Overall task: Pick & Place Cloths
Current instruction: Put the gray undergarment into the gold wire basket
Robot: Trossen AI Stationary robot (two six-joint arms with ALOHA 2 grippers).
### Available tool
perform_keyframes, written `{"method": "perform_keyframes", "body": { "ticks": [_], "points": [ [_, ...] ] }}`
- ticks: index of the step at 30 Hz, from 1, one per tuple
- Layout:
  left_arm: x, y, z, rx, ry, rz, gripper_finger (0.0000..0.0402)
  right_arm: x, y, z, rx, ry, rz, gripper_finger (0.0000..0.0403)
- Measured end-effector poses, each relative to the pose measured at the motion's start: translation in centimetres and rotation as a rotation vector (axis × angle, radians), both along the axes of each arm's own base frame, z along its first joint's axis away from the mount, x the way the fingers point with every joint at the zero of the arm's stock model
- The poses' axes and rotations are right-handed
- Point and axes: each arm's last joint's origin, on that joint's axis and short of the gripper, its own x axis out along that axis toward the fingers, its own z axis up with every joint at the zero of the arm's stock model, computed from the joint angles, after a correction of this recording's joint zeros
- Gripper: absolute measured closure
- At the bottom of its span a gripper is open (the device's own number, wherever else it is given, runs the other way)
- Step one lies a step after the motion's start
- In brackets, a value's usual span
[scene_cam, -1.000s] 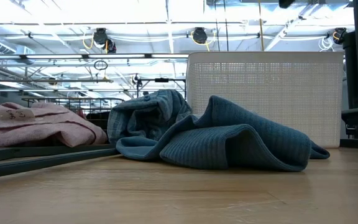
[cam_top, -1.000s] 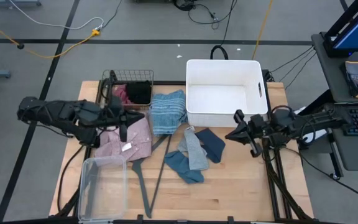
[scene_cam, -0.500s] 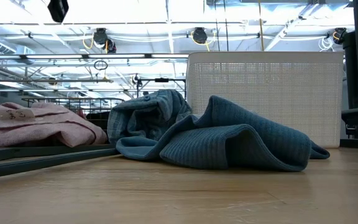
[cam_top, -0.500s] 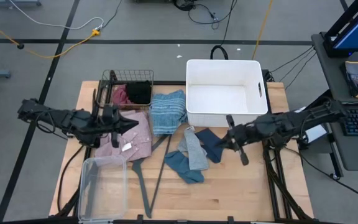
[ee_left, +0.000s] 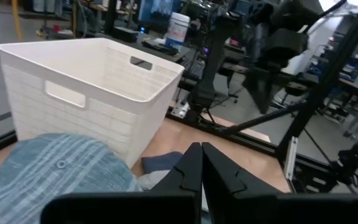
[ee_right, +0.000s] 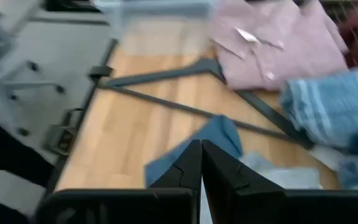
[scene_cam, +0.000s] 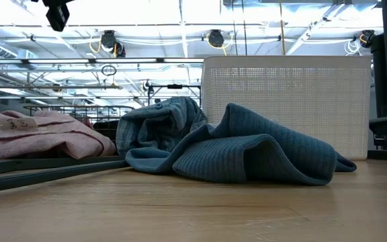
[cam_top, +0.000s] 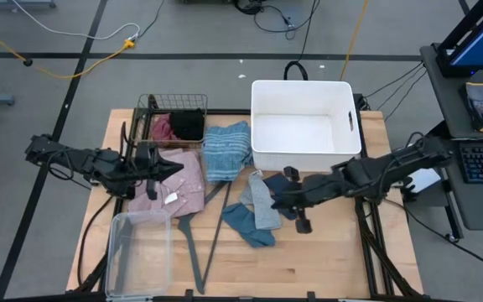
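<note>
The left end effector (cam_top: 173,165), fingers closed and empty, hovers over the pink checked shirt (cam_top: 174,190) near the counter's (cam_top: 325,260) left edge. Mid-counter, the right end effector (cam_top: 277,200), also closed, hangs above the navy cloth (cam_top: 289,195) beside the pale grey-blue cloth (cam_top: 263,204).

Blue garment lies between shirt (cam_top: 175,184) and bin (cam_top: 300,126).

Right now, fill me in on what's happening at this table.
Two robot arms are sorting cloths on a wooden table. The right claw, shut and empty, is reaching over the navy cloth beside the pale grey-blue cloth and teal cloth. The left claw, also shut, hovers over the pink checked shirt. The white bin holds nothing yet.
</note>
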Motion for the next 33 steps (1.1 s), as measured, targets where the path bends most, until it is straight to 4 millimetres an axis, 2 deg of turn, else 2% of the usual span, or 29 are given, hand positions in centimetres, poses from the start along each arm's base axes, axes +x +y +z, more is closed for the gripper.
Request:
{"method": "perform_keyframes", "body": {
  "ticks": [8,15,20,25,33],
  "points": [
    [0.0,-0.1,-0.3,0.011,0.028,-0.051,0.0390,2.5,0.7,-3.1,0.135,0.160,-0.255,0.0398],
    [0.0,-0.2,-0.3,0.026,0.032,-0.061,0.0393,2.7,0.7,-5.7,0.219,0.350,-0.445,0.0398],
    [0.0,-0.2,-0.3,0.029,0.033,-0.062,0.0383,2.6,0.6,-5.9,0.264,0.378,-0.516,0.0395],
    [0.0,-0.2,-0.3,0.039,0.034,-0.063,0.0396,2.6,0.6,-5.9,0.308,0.379,-0.564,0.0355],
    [0.0,-0.2,-0.3,0.053,0.035,-0.064,0.0385,2.6,0.4,-5.9,0.328,0.379,-0.590,0.0248]
  ]
}}
